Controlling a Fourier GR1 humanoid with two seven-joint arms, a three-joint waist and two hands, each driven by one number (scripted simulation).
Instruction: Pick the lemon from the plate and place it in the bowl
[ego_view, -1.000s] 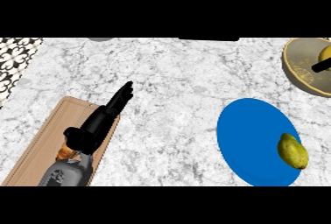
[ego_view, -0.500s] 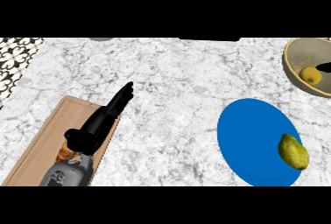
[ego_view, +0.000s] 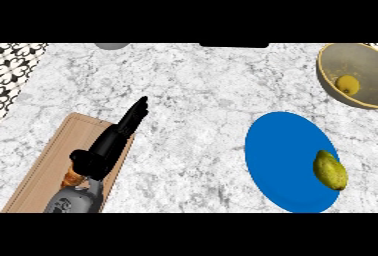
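A tan bowl (ego_view: 353, 57) sits at the upper right edge of the marble counter. A small round yellow lemon (ego_view: 348, 84) lies inside it. Below it is a blue plate (ego_view: 280, 150), and a yellow-green oblong fruit (ego_view: 330, 170) lies near the plate's right rim. My left hand (ego_view: 111, 144) rests over a wooden board at the lower left. It is open, its fingers straight and pointing up and to the right, far from both plate and bowl. My right hand is out of view.
A wooden cutting board (ego_view: 48, 165) lies at the lower left, with a small orange thing (ego_view: 71, 178) partly hidden under my left wrist. A grey round object (ego_view: 111, 45) and a dark rectangle (ego_view: 234, 45) sit at the far edge. A patterned surface (ego_view: 15, 65) borders the left.
The right hand that showed over the bowl at the upper right has drawn out of view, which leaves the lemon uncovered in the bowl. The left hand has stayed still.
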